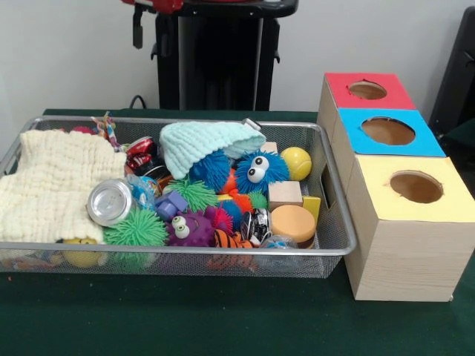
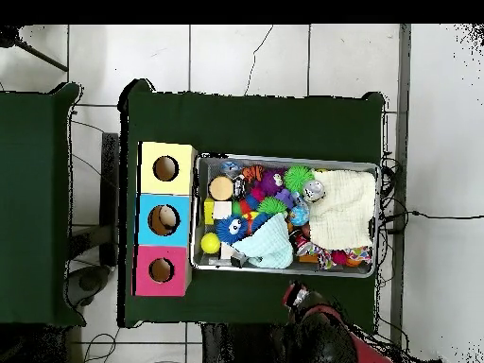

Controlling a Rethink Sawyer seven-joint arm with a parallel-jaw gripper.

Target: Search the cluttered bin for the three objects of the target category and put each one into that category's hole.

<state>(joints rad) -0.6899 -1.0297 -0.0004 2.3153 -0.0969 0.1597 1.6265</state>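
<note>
Beside three holed boxes (image 1: 386,133), cluttered mesh bin (image 1: 338,241), end effector in sight, open and empty

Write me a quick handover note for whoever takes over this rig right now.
Gripper: open and empty; the arm is drawn back at its base, off the table.
Wire bin is still packed: cream cloth, mint knit hat, blue fuzzy toy with eyes, yellow ball, wooden blocks, spiky balls, a can.
Beside it stand three boxes with holes: red, blue, yellow.
Done: nothing visibly sorted.
Left: find all three target objects and drop each in its hole.
</note>
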